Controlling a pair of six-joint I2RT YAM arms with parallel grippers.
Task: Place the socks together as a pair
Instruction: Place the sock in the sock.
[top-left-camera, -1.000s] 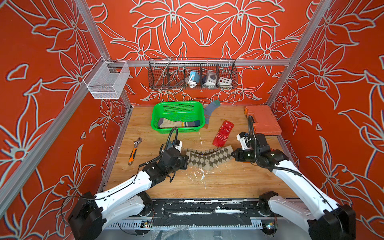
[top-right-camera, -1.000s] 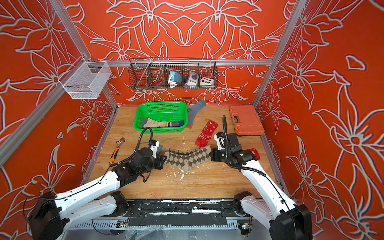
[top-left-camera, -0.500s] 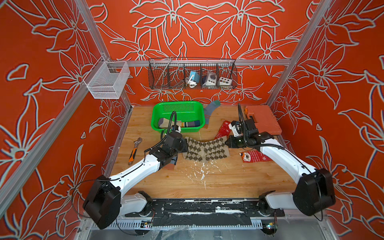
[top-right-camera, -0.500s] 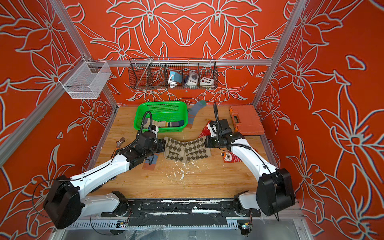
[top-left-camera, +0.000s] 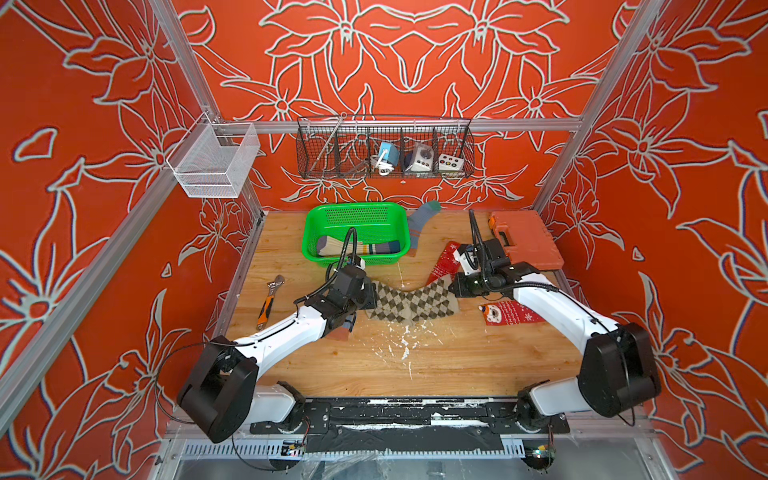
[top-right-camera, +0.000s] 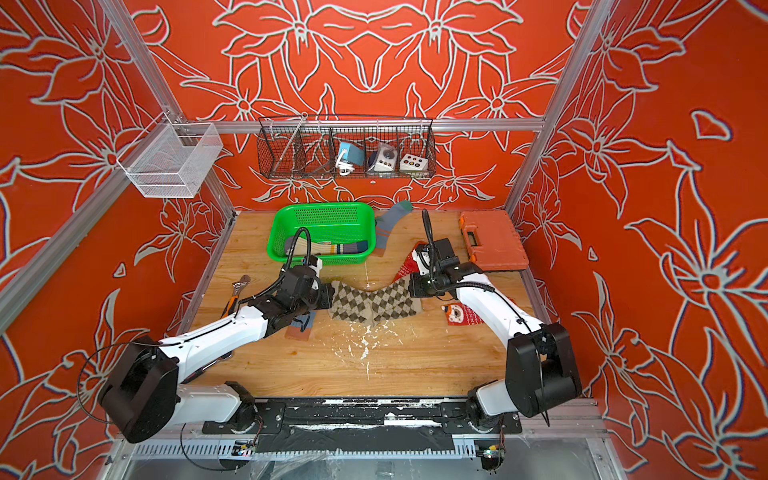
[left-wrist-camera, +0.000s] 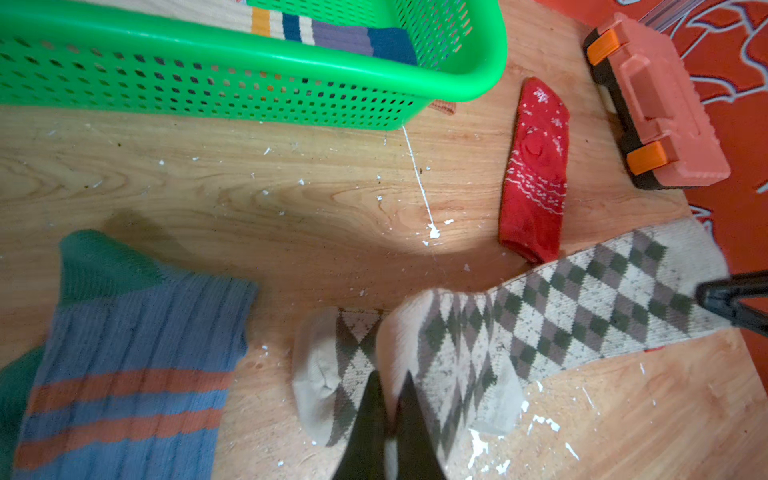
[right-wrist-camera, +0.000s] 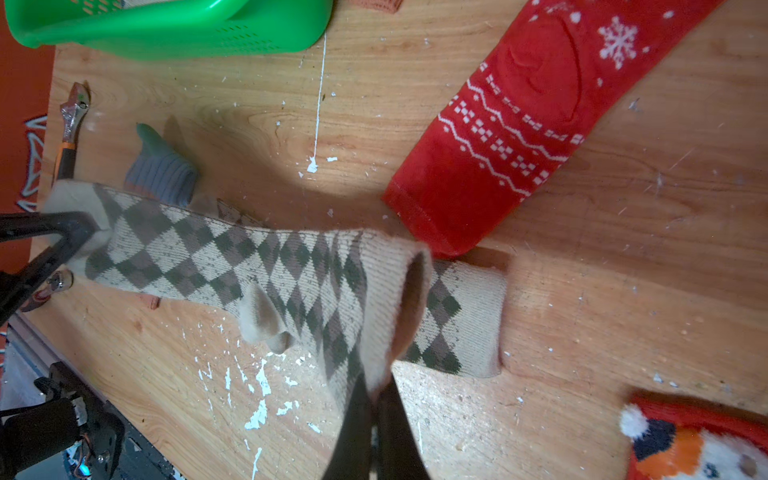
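Note:
An olive-tan argyle sock (top-left-camera: 411, 301) (top-right-camera: 374, 303) hangs stretched between my two grippers just above the table. My left gripper (left-wrist-camera: 390, 399) (top-left-camera: 371, 296) is shut on its toe end. My right gripper (right-wrist-camera: 376, 390) (top-left-camera: 455, 286) is shut on its cuff. A second argyle sock (right-wrist-camera: 465, 316) (left-wrist-camera: 332, 374) lies flat under the held one. A blue sock with orange stripes (left-wrist-camera: 124, 353) lies beneath my left arm. A red snowflake sock (right-wrist-camera: 519, 124) (top-left-camera: 446, 262) lies behind the argyle socks, and another red sock (top-left-camera: 511, 312) lies by my right arm.
A green basket (top-left-camera: 353, 208) at the back holds a beige striped sock (top-left-camera: 357, 246). Another blue sock (top-left-camera: 422, 220) lies beside it. An orange case (top-left-camera: 525, 239) sits at the back right and a wrench (top-left-camera: 268, 299) at the left. White flecks dot the wood.
Both grippers carried the argyle sock away from the front edge toward the basket. The red sock by the right arm has come into view.

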